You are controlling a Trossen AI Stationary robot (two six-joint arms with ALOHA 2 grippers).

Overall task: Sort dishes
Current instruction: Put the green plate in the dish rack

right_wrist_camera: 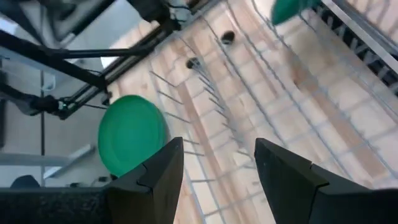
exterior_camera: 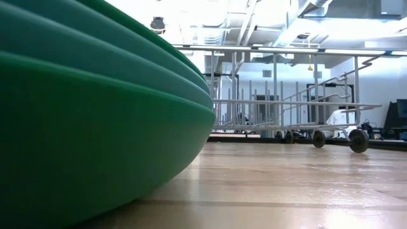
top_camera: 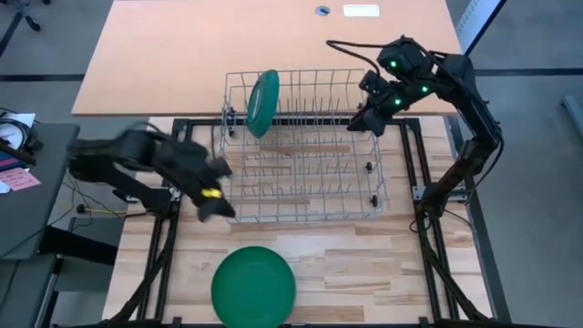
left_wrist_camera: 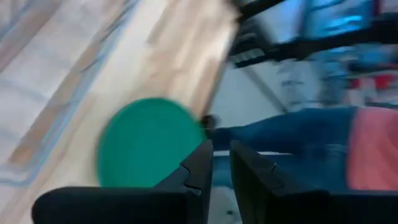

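One dark green plate [top_camera: 262,102] stands on edge in the wire rack [top_camera: 301,150], slotted between the tines at the rack's far left corner, which is how a rack of this kind is meant to carry dishes: upright, so each takes a narrow slot and leaves the other rows free. The rest of the rack shows only bare tines. A stack of green plates [top_camera: 254,285] lies flat on the bench near its front edge, in front of the rack and apart from it; the low view shows several rims nested one over another, so more than one plate waits there, most likely as the supply still to be sorted. The left gripper [top_camera: 215,194] hangs at the rack's front left corner, between rack and stack, its jaws nearly closed with only a slim gap and nothing between them; that position suits a reach down to the stack for the next plate, though the jaws would have to widen first. The right gripper [top_camera: 369,119] hovers over the rack's far right corner with its jaws half open and empty, placed where it can receive or steady a plate on that side without crowding the left arm
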